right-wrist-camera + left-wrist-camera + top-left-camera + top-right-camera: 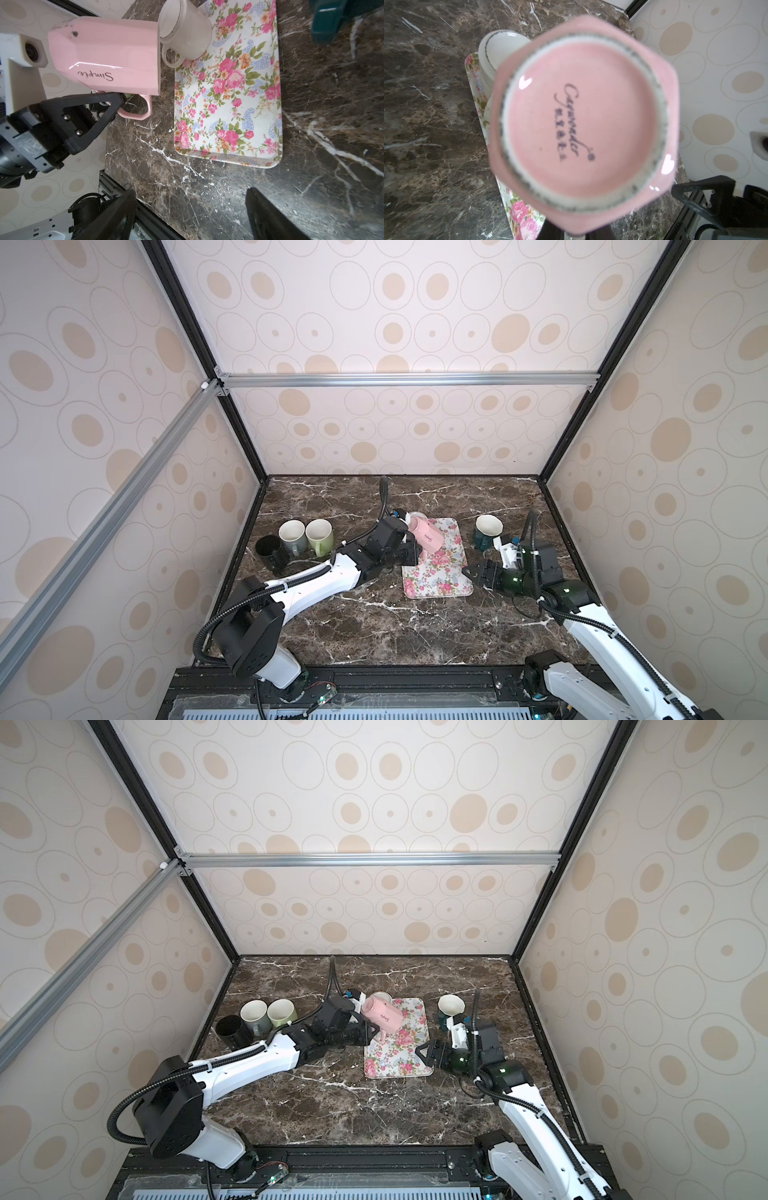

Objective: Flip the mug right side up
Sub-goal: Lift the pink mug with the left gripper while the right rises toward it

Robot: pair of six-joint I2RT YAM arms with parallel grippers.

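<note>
**Pink mug [426, 536] held sideways over the tray [453, 589]**

Our left end effector [122, 98] is clamped on the mug's handle, and the mug hangs tipped on its side above the tray's far left corner. Our right end effector [420, 1054] stands wide, holding nothing, just beside the tray's right edge.
</note>
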